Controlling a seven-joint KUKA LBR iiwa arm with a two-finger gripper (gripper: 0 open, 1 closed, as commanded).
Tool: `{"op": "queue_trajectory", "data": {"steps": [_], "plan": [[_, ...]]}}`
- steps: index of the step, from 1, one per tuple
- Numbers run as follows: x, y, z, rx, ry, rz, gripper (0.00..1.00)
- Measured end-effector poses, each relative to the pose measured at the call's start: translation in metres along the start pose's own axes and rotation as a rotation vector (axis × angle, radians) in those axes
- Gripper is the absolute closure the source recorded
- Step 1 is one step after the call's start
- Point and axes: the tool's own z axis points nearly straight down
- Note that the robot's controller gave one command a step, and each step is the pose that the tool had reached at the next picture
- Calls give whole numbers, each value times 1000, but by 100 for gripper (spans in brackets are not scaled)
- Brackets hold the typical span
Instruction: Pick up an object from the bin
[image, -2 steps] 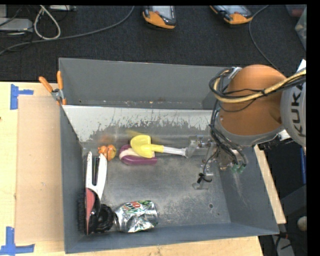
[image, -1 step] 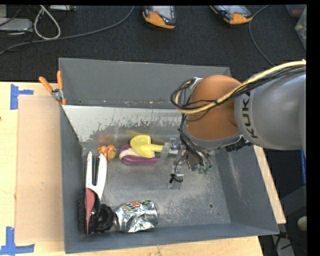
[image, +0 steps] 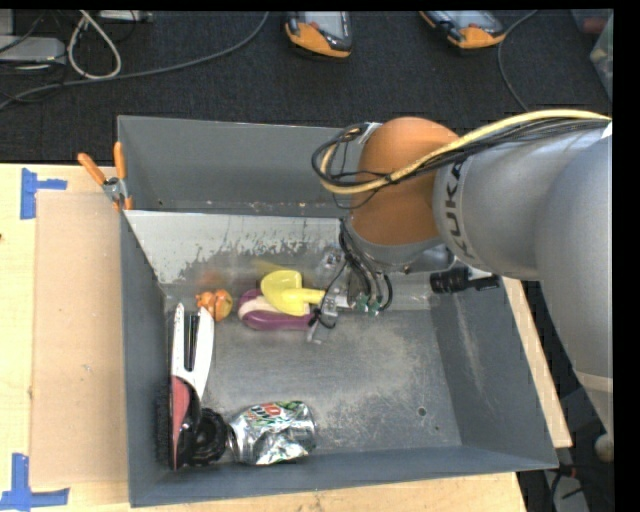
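Fingers (image: 322, 318) low in the bin (image: 400, 385), at the end of a yellow scoop (image: 283, 290).
Whether they are open or closed cannot be told. The scoop and a purple piece (image: 268, 319) lie just beside them at 9 o'clock, with a small orange figure (image: 213, 302) beyond. A crushed can (image: 270, 432) lies at 7 o'clock.

Site type: robotics lab, test cell | Basis 1: large grey industrial arm (image: 530, 200) lettered KUKA, wiring (image: 330, 165) looped over its orange wrist cover (image: 400, 190) | Basis 2: grey metal bin (image: 230, 170) under it | Basis 3: loose cables (image: 92, 50) lying on dark carpet floor (image: 220, 85) behind
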Motion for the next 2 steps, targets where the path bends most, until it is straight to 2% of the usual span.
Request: {"op": "queue_trajectory", "data": {"steps": [1,2], "plan": [[0,32,49,0,9,237,0],[-2,36,82,-7,-21,56,0]]}}
